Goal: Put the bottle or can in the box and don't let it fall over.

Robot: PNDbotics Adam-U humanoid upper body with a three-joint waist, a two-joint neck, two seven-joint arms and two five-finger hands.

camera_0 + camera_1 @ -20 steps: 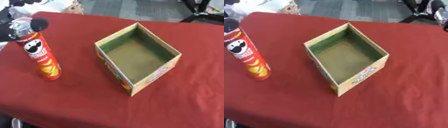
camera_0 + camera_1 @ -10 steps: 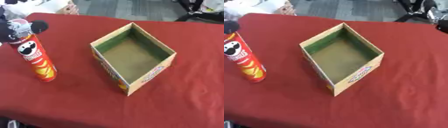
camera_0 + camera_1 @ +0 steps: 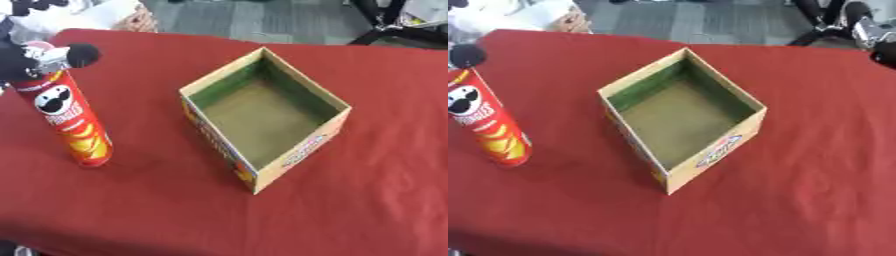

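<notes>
we see a red chip can [image 3: 74, 125] standing upright on the red tablecloth [image 3: 175, 210], well to the left of an open cardboard box [image 3: 262, 117] with a green inner wall and an empty brown floor. the can is outside the box, apart from it. our left hand [image 3: 35, 57] sits at the can's top, black fingers open about the lid end and not holding it. at the upper right edge of the right eye view our right hand [image 3: 877, 37] shows only in part; we cannot tell its fingers' state.
</notes>
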